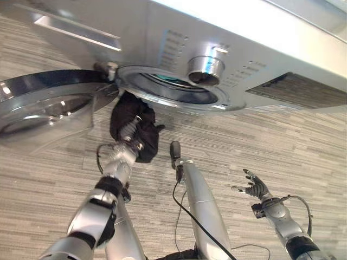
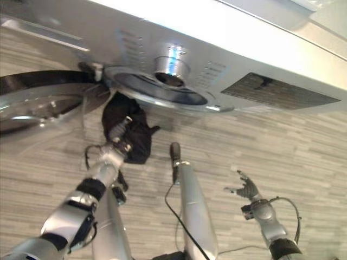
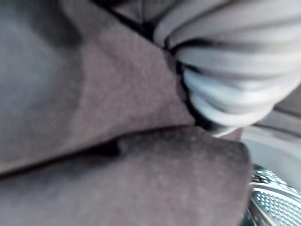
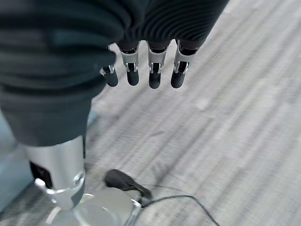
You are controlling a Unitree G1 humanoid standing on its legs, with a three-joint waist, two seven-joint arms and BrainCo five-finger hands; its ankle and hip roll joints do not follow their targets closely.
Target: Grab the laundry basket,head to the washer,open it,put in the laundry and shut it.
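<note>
The silver washer [image 1: 162,32] stands at the top of the eye views, its round opening [image 1: 168,86] uncovered and its glass door [image 1: 43,105] swung out to the left. My left hand [image 1: 132,134] is shut on a dark garment [image 1: 146,143], held just below the opening's left rim. In the left wrist view the dark garment [image 3: 94,117] lies against my hand's ribbed grey thumb, and the perforated drum [image 3: 275,202] shows beyond it. My right hand [image 1: 255,188] hangs open over the floor at the lower right, its fingers [image 4: 155,70] straight and holding nothing.
A chrome dial [image 1: 205,67] juts out above the opening, beside a dark display panel [image 1: 295,89]. A drawer front [image 1: 76,30] sits at the washer's upper left. Striped grey floor [image 1: 260,146] stretches around the machine.
</note>
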